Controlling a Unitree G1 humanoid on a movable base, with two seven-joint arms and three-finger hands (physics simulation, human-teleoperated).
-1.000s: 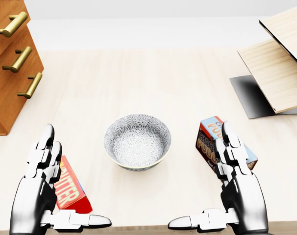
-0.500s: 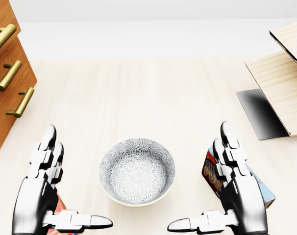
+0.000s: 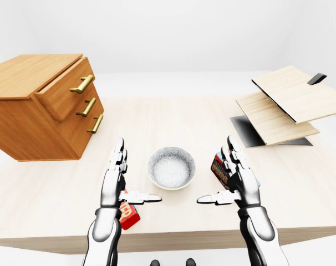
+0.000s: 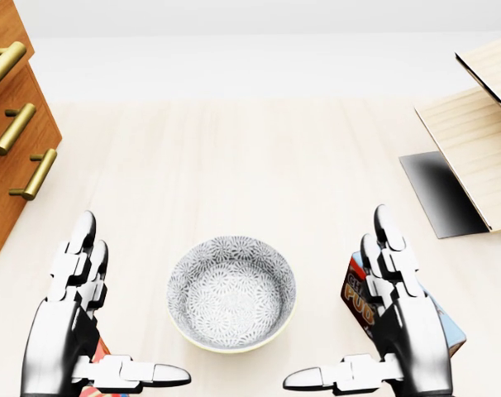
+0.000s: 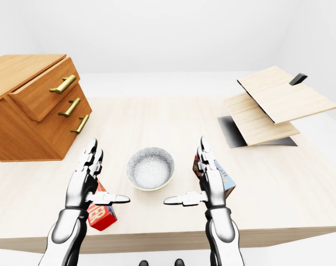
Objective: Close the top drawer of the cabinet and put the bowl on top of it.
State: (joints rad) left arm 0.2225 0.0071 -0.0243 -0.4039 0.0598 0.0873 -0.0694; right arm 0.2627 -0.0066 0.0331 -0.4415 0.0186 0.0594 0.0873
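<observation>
A bare simulated test room: blank white walls [image 3: 184,33] close in one pale wood surface [image 3: 173,116]. The props on it are household ones: a wooden cabinet [image 3: 29,111] with brass handles, a patterned bowl [image 3: 171,167], a red box [image 3: 129,215], a blue box [image 4: 357,299] and tilted boards [image 3: 290,97].

Left of the bowl [image 4: 231,294], the left robot hand [image 4: 64,327] is a glossy silver shell, with black showing in the gaps at its joints. It has five fingers [image 4: 79,236], built of blocky, pale segmented links that end in rounded tips. Right of the bowl, the right robot hand [image 4: 409,327] is its mirror twin, with the same chrome finish and dark seams. Away from the bowl, each joins a smooth, tapering silver forearm [image 3: 104,227] through a dark band at the wrist.
</observation>
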